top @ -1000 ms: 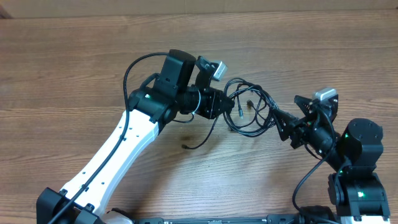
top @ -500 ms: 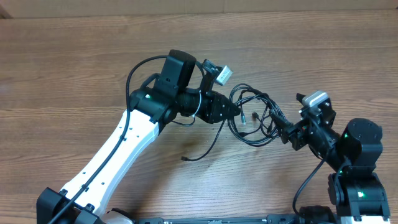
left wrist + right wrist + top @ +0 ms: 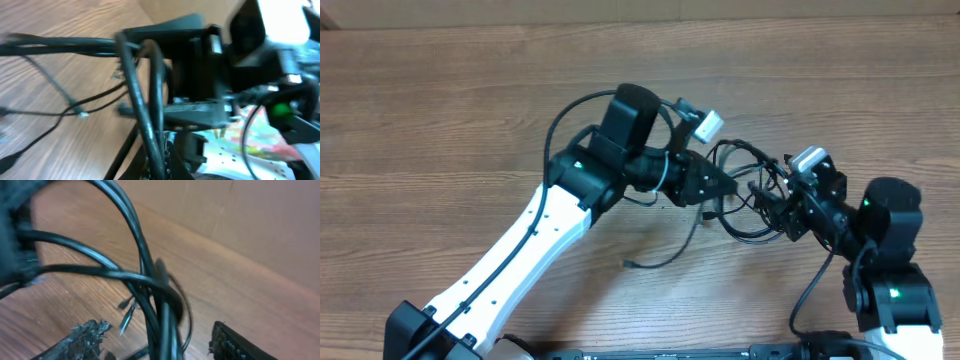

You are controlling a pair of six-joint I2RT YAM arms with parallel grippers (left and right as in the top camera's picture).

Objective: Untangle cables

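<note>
The cables (image 3: 744,172) are thin black cords tangled in loops between my two grippers, right of the table's middle. One loose end with a small plug (image 3: 630,263) trails down and left on the wood. My left gripper (image 3: 722,186) is shut on the cables at the bundle's left side. In the left wrist view a strand (image 3: 144,95) runs down into its jaws, blurred. My right gripper (image 3: 767,198) is open at the bundle's right side. In the right wrist view its fingers (image 3: 79,339) stand wide apart with several strands (image 3: 162,315) hanging between them, clear of both pads.
The wooden table (image 3: 440,120) carries both arms. The left arm's white link (image 3: 520,260) crosses the lower left. The right arm's base (image 3: 890,290) sits at the lower right. A cardboard wall (image 3: 270,225) rises behind the table.
My left gripper has carried the cable bundle to the right. The right gripper has turned almost in place so its fingers now straddle the strands.
</note>
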